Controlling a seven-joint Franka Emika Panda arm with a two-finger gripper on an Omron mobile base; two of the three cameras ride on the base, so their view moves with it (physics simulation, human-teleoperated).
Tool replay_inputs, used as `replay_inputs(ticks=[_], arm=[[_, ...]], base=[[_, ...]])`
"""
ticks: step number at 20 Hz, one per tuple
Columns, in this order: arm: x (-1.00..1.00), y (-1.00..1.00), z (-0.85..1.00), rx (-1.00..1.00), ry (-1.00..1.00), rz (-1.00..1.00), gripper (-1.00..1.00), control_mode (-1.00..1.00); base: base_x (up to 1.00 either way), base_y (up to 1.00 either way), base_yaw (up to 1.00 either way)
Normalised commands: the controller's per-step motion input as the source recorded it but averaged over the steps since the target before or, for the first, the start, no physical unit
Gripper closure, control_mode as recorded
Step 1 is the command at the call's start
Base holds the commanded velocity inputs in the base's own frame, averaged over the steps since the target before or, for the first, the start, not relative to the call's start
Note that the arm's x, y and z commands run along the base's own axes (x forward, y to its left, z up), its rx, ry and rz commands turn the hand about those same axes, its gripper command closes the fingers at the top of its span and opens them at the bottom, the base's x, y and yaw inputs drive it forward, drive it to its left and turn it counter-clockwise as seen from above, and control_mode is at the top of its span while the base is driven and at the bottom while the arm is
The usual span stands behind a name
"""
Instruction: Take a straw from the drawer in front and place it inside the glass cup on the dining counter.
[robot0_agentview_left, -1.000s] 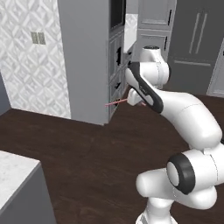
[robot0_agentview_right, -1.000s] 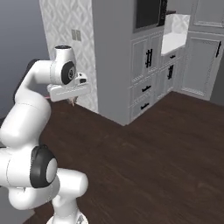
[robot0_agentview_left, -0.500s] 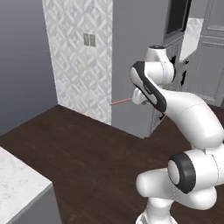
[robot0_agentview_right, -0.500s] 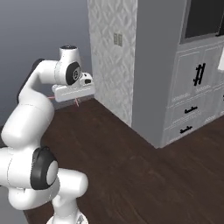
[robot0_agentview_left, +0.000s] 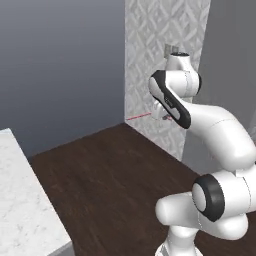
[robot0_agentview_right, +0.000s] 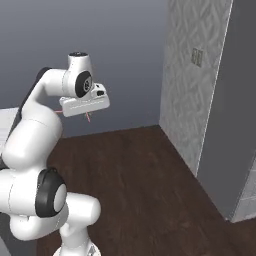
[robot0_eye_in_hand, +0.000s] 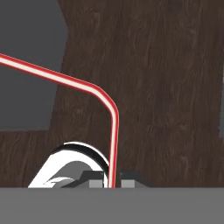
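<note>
The arm is raised above a dark wooden floor, with the gripper closed on the straw. In the hand view, the straw rises from between the two fingertips, which are nearly together around it, runs straight up, bends, and then slants away to the upper left edge of the picture, red with a pale stripe along it. In the left base view, the straw projects as a thin red line to the left of the hand, in front of a patterned grey-white wall panel. In the right base view, a short red piece shows just under the white hand, which is held level. A corner of the dining counter, white marble with faint grey veins, lies at the lower left of the left base view, well apart from the straw. A plain grey wall stands behind the arm, and a small switch plate sits on the patterned panel.
</note>
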Motion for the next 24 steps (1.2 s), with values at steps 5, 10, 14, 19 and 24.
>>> replay_inputs(ticks=[5, 10, 14, 19, 24], arm=[[0.00, 0.00, 0.00, 0.00, 0.00, 0.00, 1.00, 1.00], [0.00, 0.00, 0.00, 0.00, 0.00, 0.00, 1.00, 1.00], [0.00, 0.00, 0.00, 0.00, 0.00, 0.00, 1.00, 1.00], [0.00, 0.00, 0.00, 0.00, 0.00, 0.00, 1.00, 1.00], [0.00, 0.00, 0.00, 0.00, 0.00, 0.00, 1.00, 1.00]], base=[[1.00, -0.25, 0.59], [1.00, -0.34, 0.56], [1.00, -0.53, 0.50], [1.00, -0.58, 0.47], [0.98, -0.65, 0.46]])
